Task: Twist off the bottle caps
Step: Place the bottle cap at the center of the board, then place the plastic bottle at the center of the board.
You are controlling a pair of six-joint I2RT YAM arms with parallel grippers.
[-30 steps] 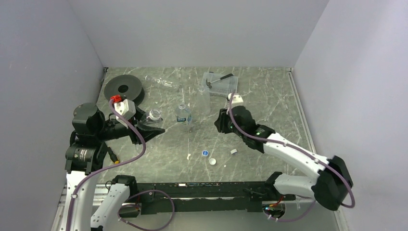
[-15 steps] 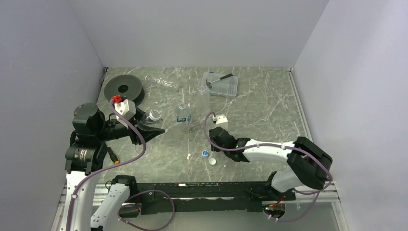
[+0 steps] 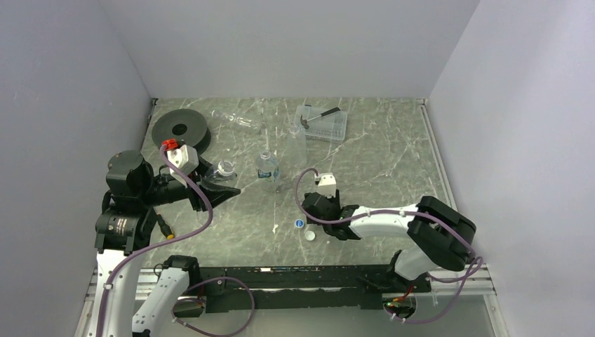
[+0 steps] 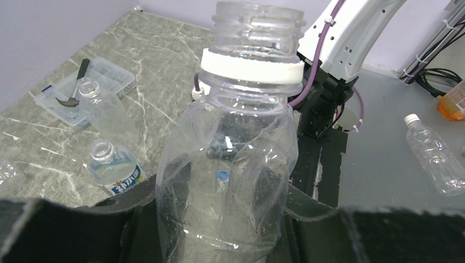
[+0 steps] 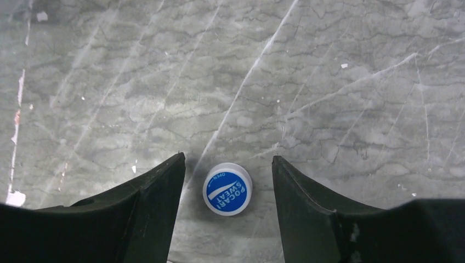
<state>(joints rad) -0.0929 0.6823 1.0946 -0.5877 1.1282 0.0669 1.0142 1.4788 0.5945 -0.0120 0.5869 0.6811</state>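
Observation:
My left gripper [image 3: 226, 189] [image 4: 227, 194] is shut on a clear, dented bottle [image 3: 223, 170] [image 4: 236, 159], held tilted above the table's left side. Its threaded neck [image 4: 257, 22] is open, with a white ring below it. My right gripper [image 3: 335, 229] [image 5: 228, 159] hangs low near the front edge, open. A white cap with a blue printed top [image 5: 227, 189] lies flat on the table between its fingers, touching neither. Two more caps lie just left of it, one blue [image 3: 299, 224] and one white [image 3: 309, 236].
A short uncapped bottle with a blue label [image 3: 267, 168] and a taller clear bottle [image 3: 297, 144] stand mid-table. Another bottle [image 3: 235, 121] lies at the back. A clear tray [image 3: 338, 130] holds a small hammer [image 3: 319, 114]. A black spool [image 3: 181, 130] sits back left.
My right arm has swung from mid-table toward the front edge and down to the surface. Its jaws have opened, leaving a cap on the table. The left arm held still.

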